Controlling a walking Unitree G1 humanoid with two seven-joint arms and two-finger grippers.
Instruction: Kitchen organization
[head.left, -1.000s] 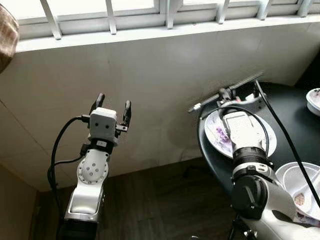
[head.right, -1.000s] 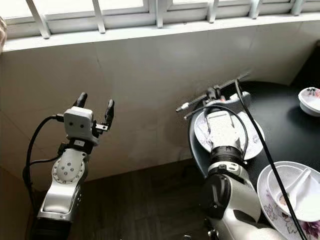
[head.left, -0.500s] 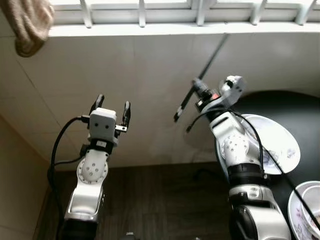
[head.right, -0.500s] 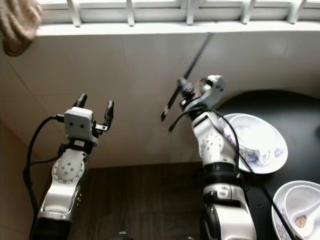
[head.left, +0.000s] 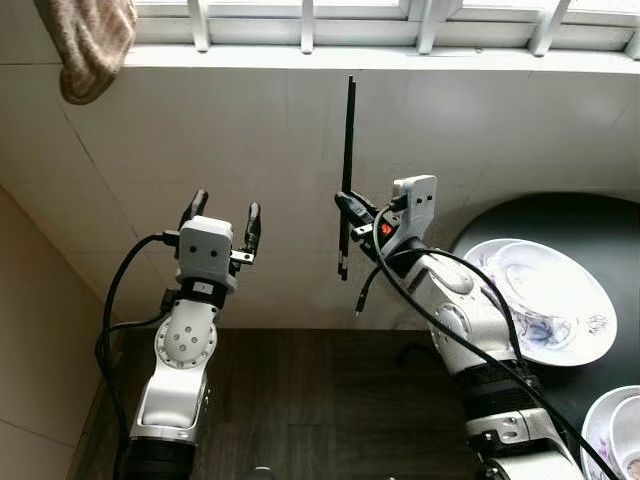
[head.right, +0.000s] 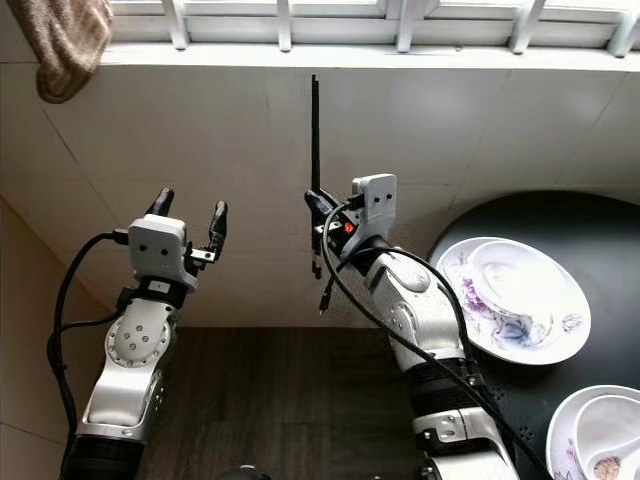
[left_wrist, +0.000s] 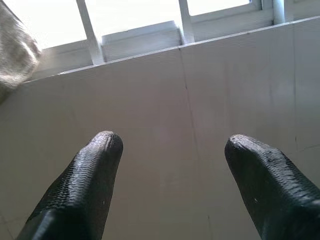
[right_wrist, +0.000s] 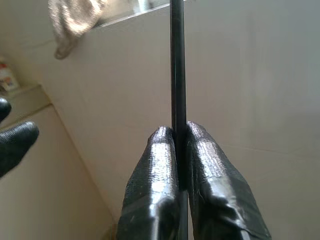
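A pair of thin black chopsticks (head.left: 349, 150) stands upright in front of the tiled wall, left of the black round table (head.left: 560, 215). My right gripper (head.left: 347, 215) is shut on their lower part; in the right wrist view the fingers (right_wrist: 210, 170) pinch the chopsticks (right_wrist: 176, 60) between them. My left gripper (head.left: 227, 207) is raised further left, open and holding nothing, its fingertips (left_wrist: 100, 150) wide apart facing the wall. A white flowered plate (head.left: 590, 330) carrying a white bowl (head.left: 535, 285) sits on the table by my right arm.
A second white dish (head.left: 615, 430) lies at the table's near right edge. A brown cloth (head.left: 90, 40) hangs from the window sill (head.left: 400, 57) at the upper left. Dark wooden floor (head.left: 320, 410) runs below both arms.
My right gripper lifted the chopsticks off the plate area and swung them from lying slanted to upright, moving left. The camera view shifted too. My left arm moved a little.
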